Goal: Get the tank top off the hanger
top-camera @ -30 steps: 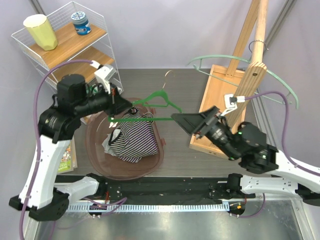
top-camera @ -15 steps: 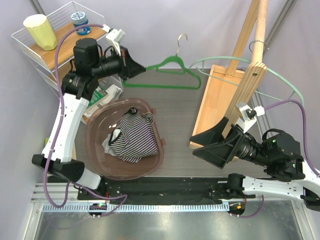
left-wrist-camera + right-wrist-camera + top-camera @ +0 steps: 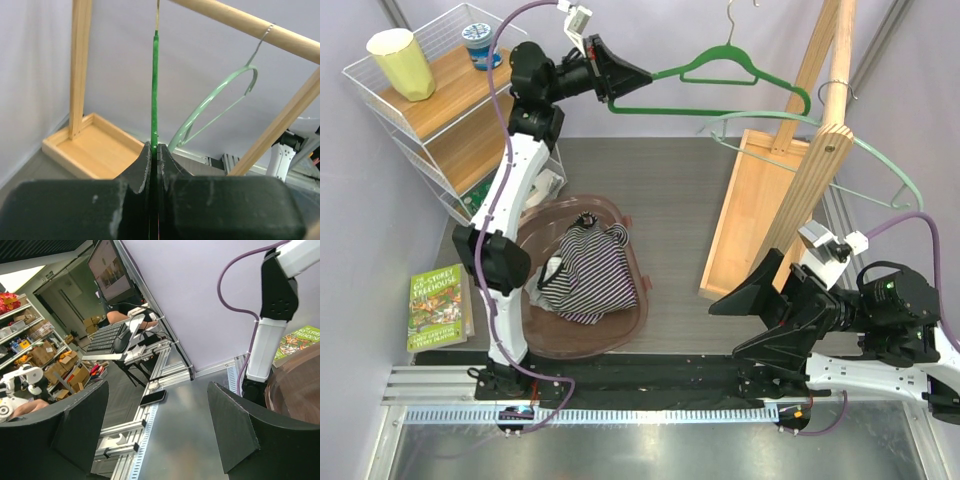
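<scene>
The left arm (image 3: 510,190) has swung up and back from over the basin (image 3: 515,290) within the last second, and it now reaches high toward the wooden rack (image 3: 820,130) at the far right of the table (image 3: 690,190). The right arm has drawn back toward its own base, well apart from the green hanger it was near a second ago.

The striped tank top (image 3: 588,275) lies crumpled in the basin, in the same heap as before. Nothing touches it.

The green hanger (image 3: 710,110) has travelled with the left arm and hangs bare, its hook up near the rack's rail, close to a pale green hanger (image 3: 880,165) already hung there. The left gripper (image 3: 642,77) is clamped on one end of it. The left wrist view shows the jaws pressed together on the green wire (image 3: 154,90).

The right gripper (image 3: 748,318) holds nothing, its fingers spread wide.

Garment and hanger are therefore well apart, so the removal itself looks done. Judging by the hanger's position, hooking it onto the rail is probably the only step left.
</scene>
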### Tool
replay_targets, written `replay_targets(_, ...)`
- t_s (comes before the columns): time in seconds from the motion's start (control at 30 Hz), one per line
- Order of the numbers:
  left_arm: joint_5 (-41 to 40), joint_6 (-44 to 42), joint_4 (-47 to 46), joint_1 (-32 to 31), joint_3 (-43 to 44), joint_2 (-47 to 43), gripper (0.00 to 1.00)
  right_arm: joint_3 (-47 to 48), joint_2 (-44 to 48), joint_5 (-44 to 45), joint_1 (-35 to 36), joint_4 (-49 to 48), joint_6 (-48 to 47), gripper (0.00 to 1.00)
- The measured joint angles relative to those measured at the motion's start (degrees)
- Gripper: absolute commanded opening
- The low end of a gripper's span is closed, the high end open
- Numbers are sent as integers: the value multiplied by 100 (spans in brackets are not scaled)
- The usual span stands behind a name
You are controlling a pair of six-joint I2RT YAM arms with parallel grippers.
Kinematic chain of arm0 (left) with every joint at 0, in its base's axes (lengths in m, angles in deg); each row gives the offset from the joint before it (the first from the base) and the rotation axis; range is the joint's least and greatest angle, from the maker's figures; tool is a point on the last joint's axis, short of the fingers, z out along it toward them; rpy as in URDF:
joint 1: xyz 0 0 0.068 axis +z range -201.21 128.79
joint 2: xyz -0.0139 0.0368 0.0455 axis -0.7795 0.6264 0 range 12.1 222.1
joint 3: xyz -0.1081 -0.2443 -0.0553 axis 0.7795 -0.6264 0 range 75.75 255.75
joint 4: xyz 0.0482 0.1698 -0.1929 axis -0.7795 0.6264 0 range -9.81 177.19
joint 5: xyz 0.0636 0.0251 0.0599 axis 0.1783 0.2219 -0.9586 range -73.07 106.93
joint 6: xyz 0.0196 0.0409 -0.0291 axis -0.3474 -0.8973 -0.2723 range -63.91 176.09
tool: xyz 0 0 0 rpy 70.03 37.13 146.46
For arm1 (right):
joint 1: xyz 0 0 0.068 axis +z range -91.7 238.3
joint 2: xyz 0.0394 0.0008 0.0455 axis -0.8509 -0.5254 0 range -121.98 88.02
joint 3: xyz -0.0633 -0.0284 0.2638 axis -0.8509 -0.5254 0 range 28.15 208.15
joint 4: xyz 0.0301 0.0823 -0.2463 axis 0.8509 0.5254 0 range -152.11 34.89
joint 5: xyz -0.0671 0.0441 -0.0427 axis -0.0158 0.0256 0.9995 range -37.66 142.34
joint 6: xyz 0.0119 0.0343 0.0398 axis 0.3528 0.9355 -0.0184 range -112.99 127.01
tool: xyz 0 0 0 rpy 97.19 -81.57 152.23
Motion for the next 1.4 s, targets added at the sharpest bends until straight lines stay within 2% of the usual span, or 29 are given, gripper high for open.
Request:
replay_targets(0.07,157,304,-472,-50,424,332,0,0,0,-22,0,24,-20,85)
replay_targets(0.2,310,481,-815,-337,1342,824,0,-13,0,-37,0,37,-37,85)
replay_targets(0.3,378,492,-970,-636,1622,916,0,-42,0,-37,0,33,-44,85)
replay_targets(0.43,391,339,-1064,-986,1685,914,0,-87,-2,-37,0,28,-42,85)
replay_targets(0.63,358,-293,-640,-1375,1698,927,0,-127,-2,-37,0,-17,-24,85)
replay_targets(1.17,321,-542,-398,-1661,1572,1252,0,-490,0,-11,0,-291,26,84)
replay_targets(1.4,260,-1215,439,-1720,1215,1250,0,-516,-2,15,0,-332,24,84)
